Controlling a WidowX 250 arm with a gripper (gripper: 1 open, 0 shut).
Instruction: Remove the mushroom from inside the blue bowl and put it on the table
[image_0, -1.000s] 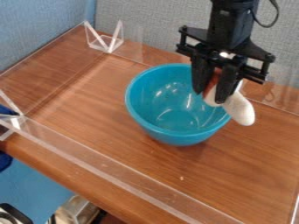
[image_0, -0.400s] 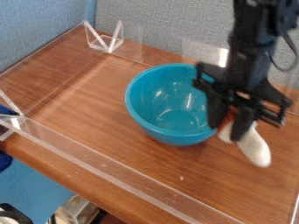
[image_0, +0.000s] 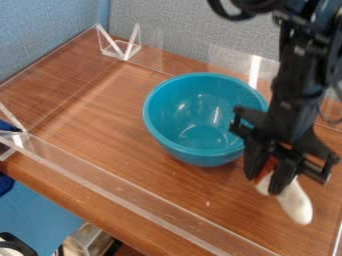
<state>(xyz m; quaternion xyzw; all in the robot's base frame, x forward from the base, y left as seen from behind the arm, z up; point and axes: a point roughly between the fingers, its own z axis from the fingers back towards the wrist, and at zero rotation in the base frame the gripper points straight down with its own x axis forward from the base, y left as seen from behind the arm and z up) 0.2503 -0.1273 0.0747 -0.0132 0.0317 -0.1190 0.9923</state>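
One bowl (image_0: 201, 140), one mushroom (image_0: 295, 204), one arm (image_0: 301, 70).

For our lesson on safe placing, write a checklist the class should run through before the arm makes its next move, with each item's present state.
1. Mushroom out of the bowl: ok, it is beside the bowl, on the right in the picture.
2. Tool closed on the mushroom: ok.
3. Bowl upright: ok.
4. Wooden table beneath the mushroom: ok, bare wood shows around it.
5. Mushroom's underside touching the table: cannot tell from this angle.
6. Mushroom released: not ok, the tool has hold of it.
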